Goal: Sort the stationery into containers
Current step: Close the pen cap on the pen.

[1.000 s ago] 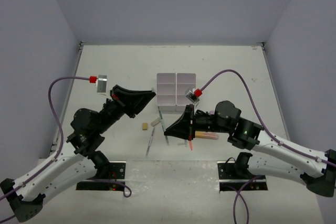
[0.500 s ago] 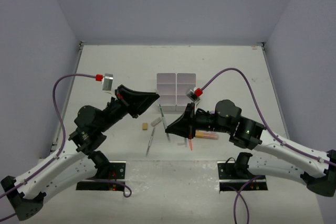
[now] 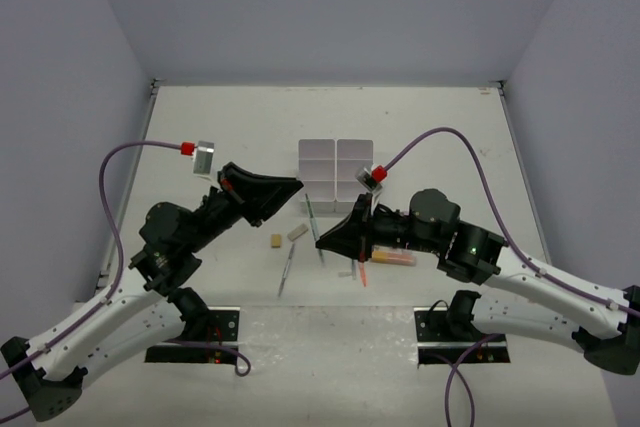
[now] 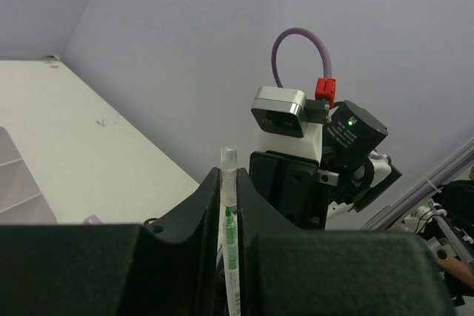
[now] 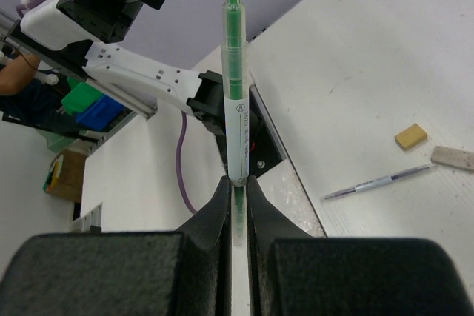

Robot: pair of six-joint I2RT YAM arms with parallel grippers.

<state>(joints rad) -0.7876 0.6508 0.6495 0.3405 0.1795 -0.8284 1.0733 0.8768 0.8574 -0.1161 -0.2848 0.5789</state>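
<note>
None of the white organizer's [image 3: 336, 165] compartments held anything I could see. My right claw [image 5: 235, 181] clenched a green pen [image 5: 234, 109] near it. My left claw [image 4: 229, 175] gripped a clear pen cap. A tan eraser [image 3: 274, 241], grey pen [image 3: 286, 269] and orange marker [image 3: 393, 258] lay unsorted near the organizer.

Clear green-tipped pen [image 5: 235, 120] held aloft; white six-compartment organizer [image 3: 336, 162] stands nearby.

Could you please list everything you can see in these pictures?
organizer: one, white, mid-table.
green pen: one, in right gripper.
clear pen cap: one, in left gripper.
tan eraser: one, before the organizer.
pale eraser: one, beside the tan eraser.
grey pen: one, nearer the bases.
orange marker: one, beside right arm.
orange pen: one, beside orange marker.
table: one, white.
left gripper: one, black, shut.
right gripper: one, black, shut.
</note>
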